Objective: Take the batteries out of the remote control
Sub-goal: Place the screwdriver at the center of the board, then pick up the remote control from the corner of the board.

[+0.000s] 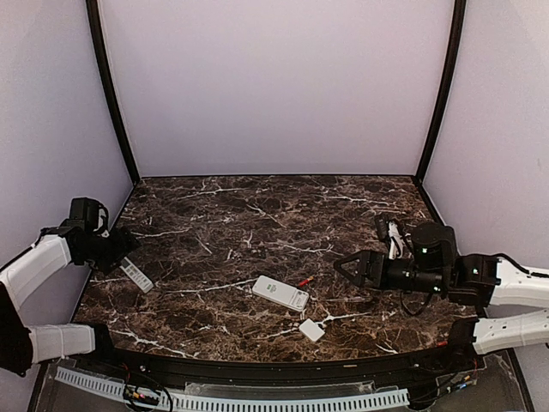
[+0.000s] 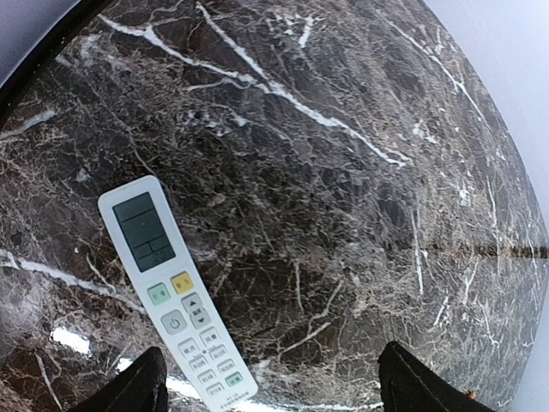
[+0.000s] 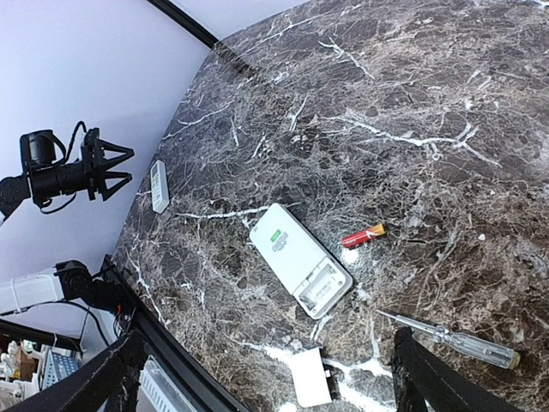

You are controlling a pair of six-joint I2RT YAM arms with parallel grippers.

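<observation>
Lying on the tabletop (image 1: 257, 215) just beside the open remote (image 3: 292, 249), one red battery (image 3: 364, 236) is out and touches nothing. The remote sits back-up; the bay at one end looks bare, though it's small and hard to read. White cover (image 3: 307, 378) loose near the remote, toward the arm bases. Screwdriver (image 3: 450, 337) near the remote on the right arm's side. Second remote (image 2: 176, 296) well left of it, face-up, back hidden; loaded or not, can't say. Judged: first remote about done, second not begun. No other batteries visible. Right fingers (image 3: 429, 378) spread wide, empty, right of the open remote. Left fingers (image 2: 129, 390) released, empty, over the second remote.
</observation>
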